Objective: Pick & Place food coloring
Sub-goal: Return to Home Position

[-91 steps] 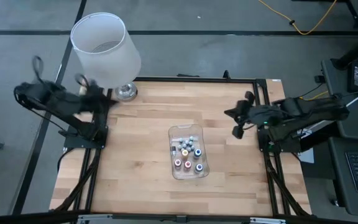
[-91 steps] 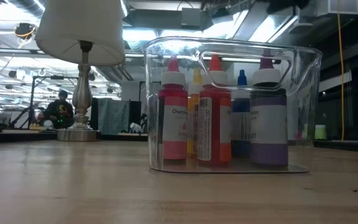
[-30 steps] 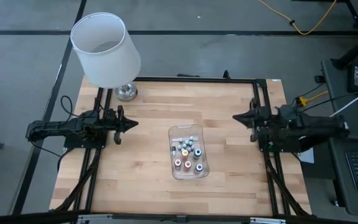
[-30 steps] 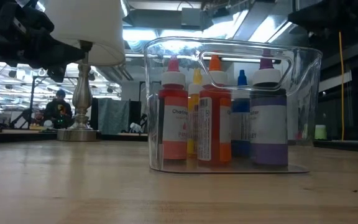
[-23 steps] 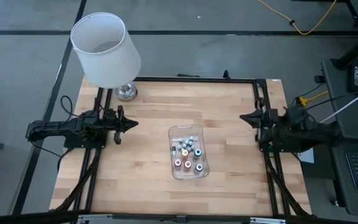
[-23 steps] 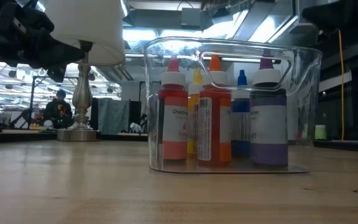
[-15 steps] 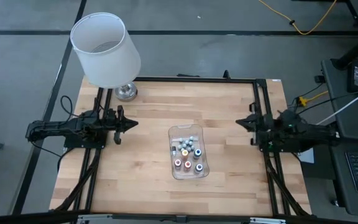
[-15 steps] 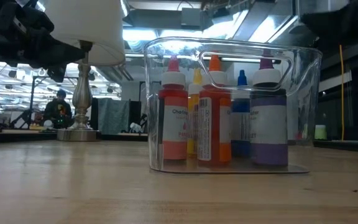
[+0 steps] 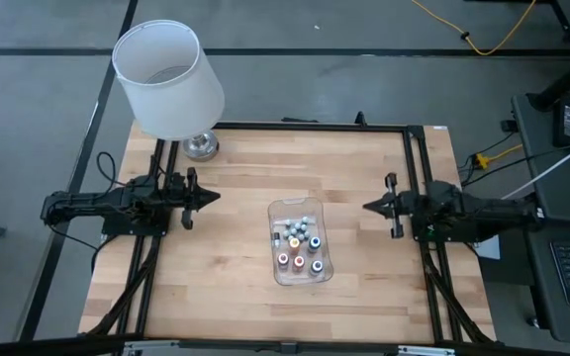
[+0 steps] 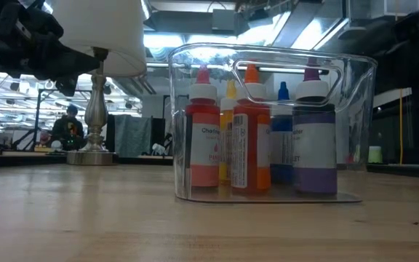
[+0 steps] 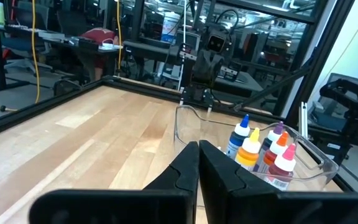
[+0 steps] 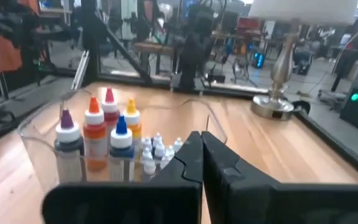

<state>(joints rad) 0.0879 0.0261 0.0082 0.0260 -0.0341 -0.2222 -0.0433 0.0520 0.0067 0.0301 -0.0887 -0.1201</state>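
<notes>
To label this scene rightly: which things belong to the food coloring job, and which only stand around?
Job: food coloring bottles; clear container holding them; left pincer and right pincer, shut, at table edges.
Lying about: lamp; person behind.

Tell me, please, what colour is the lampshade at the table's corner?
The lampshade is white, clearest in the high view.

From overhead, one camera looks straight down on the whole worktop (image 9: 216, 257), with the tray (image 9: 290, 210) at centre. A second sits at worktop level, close to the tray, facing the room and lamp (image 10: 97, 36). Wrist cameras look inward past the left gripper (image 11: 198, 163) and right gripper (image 12: 201, 152) from opposite sides. All four share the tray; three show the lamp.
</notes>
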